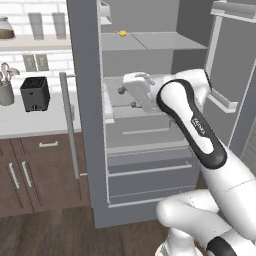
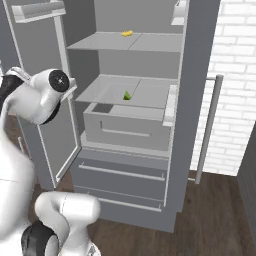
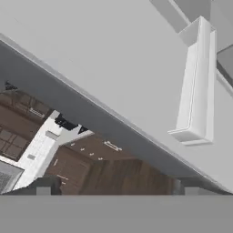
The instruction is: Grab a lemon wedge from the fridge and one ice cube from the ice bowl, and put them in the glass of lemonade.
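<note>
The fridge [image 2: 145, 125] stands with both doors swung wide, a tall grey cabinet with pale grey shelves inside, a pull-out bin under the middle shelf and two drawers with long bar handles below. The lemon wedge [image 2: 127, 95] lies on the middle shelf, toward its centre and just above the bin: a tiny yellowish-green piece, brighter green on the side facing the right base camera, with a pointed wedge shape. On the upper shelf sits another small yellow piece [image 2: 127, 33], also visible from the left base camera [image 1: 121, 33]. The left door carries a long vertical silver handle [image 1: 69, 125] and, on its inner face, a white door bin [image 3: 196, 82] that the hand view looks across at a steep tilt. The gripper [image 3: 116, 187] shows in the hand view as two dark finger tips set far apart at the lower edge, with nothing between them; the jaws stand wide and empty. On the counter left of the fridge are a black toaster [image 1: 35, 93] and a white utensil crock [image 1: 6, 91], and two tall clear glasses [image 1: 47, 25] stand on the shelf above.
</note>
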